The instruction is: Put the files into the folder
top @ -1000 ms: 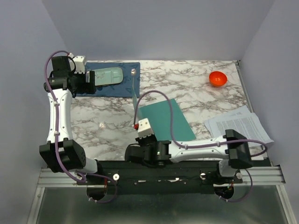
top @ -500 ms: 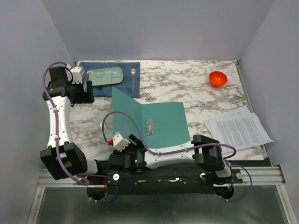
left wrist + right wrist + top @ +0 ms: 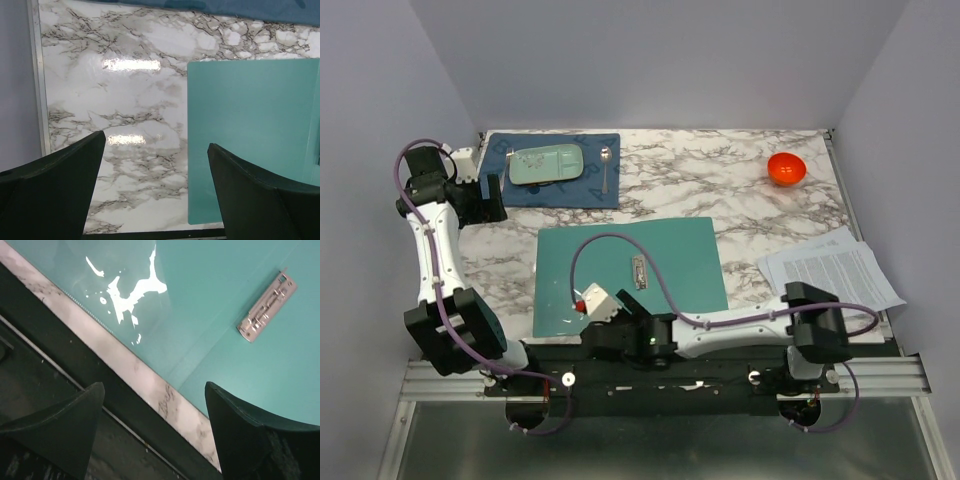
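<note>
- Right end effector (image 3: 153, 386) hangs with its fingers spread wide and nothing between them, low over the near edge of the folder (image 3: 665, 250).
- Directly ahead of it in the right wrist view, the folder lies opened flat on the marble surface (image 3: 720, 180), inner side up. Its left half shows a glossy glare.
- A small metal clip (image 3: 266, 306) sits on the folder's middle fold, ahead and to the right of the right end effector's fingers.
- Well apart to the right of the right end effector, the files (image 3: 830, 272) lie in a loose fanned stack near the surface's right edge. They sit just beside the folder and none is inside it.
- Left end effector (image 3: 156, 140) is also spread open and empty, held above bare marble at the far left.
- From the left end effector, the folder's left panel lies ahead and to the right.
- Just beside the left end effector, on the far side, a dark blue placemat (image 3: 560, 190) carries a mint-green tray (image 3: 546, 164) and a spoon (image 3: 606, 170).
- An orange bowl (image 3: 786, 168) sits far to the right of both.
</note>
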Motion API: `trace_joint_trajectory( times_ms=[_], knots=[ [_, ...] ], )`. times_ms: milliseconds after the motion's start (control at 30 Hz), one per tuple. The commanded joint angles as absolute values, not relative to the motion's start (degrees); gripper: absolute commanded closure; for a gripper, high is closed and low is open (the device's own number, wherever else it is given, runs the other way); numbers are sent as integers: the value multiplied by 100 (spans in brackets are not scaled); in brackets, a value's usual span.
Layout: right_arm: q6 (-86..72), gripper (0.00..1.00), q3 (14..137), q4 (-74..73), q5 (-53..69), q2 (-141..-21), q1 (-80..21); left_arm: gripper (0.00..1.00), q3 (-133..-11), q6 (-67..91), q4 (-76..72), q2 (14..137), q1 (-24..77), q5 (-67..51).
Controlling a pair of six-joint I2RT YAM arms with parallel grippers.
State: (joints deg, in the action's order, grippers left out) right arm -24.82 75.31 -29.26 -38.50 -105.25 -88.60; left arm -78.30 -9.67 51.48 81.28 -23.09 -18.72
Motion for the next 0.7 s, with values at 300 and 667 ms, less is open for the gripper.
trace_joint_trajectory(
  times_ms=[300,667],
  knots=[
    [-4456,17,6899,-5009,-3210,-8762,-4409,1,-7955,-1019,5229,8183,-2373,-2312],
    [-4114,23,7233,-5238,-2962,-9834,-2427,1,-7462,-1318,5256,8121,-2373,-2487]
  ],
)
